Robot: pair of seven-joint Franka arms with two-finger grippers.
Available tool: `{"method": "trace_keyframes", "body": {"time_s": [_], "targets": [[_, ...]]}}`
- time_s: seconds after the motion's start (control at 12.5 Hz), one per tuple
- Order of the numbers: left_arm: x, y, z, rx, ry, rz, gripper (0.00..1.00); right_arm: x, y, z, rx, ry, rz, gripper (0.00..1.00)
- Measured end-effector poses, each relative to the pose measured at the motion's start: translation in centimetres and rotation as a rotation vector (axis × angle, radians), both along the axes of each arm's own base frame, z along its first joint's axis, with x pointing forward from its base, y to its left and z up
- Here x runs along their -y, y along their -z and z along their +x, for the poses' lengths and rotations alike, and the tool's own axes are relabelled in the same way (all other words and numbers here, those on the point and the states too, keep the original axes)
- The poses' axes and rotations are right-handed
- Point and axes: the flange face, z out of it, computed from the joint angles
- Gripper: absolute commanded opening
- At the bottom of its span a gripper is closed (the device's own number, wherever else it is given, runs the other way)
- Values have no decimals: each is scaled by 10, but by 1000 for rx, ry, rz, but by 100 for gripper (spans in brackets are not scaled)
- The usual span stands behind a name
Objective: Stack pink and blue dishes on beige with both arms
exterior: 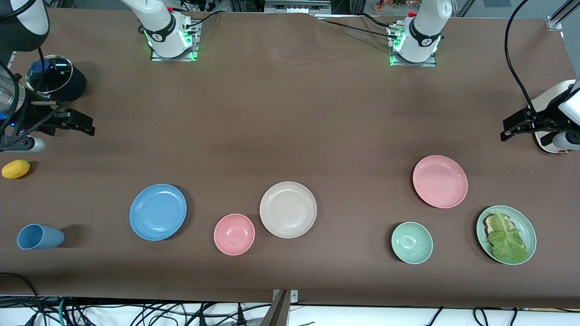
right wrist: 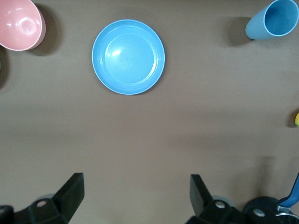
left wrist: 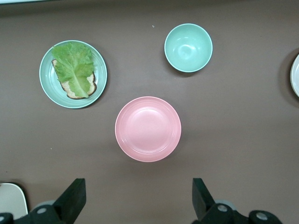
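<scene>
The beige plate [exterior: 288,209] lies mid-table, its rim just showing in the left wrist view [left wrist: 296,74]. The blue plate [exterior: 158,211] [right wrist: 128,57] lies toward the right arm's end, the pink plate [exterior: 440,181] [left wrist: 148,129] toward the left arm's end. All three are apart and bare. My right gripper [exterior: 84,123] [right wrist: 135,193] hangs open over bare table at its end, holding nothing. My left gripper [exterior: 506,129] [left wrist: 138,196] hangs open and empty over bare table at its end.
A pink bowl [exterior: 234,234] sits between the blue and beige plates. A green bowl [exterior: 412,242] and a green plate with lettuce [exterior: 506,234] lie near the pink plate. A blue cup [exterior: 40,237], a lemon [exterior: 16,169] and a lidded pot [exterior: 50,74] are at the right arm's end.
</scene>
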Motion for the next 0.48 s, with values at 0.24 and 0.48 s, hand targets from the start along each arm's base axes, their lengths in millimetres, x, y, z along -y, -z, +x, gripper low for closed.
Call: {"method": "trace_keyframes", "body": {"time_s": [0.24,0.48], "targets": [[0,0,0,0,0,0,100,-7,-3,0,9,-12,1,100],[0,2,3,8,-1,0,100,-9,-4,0,15,-15,1,100]]}}
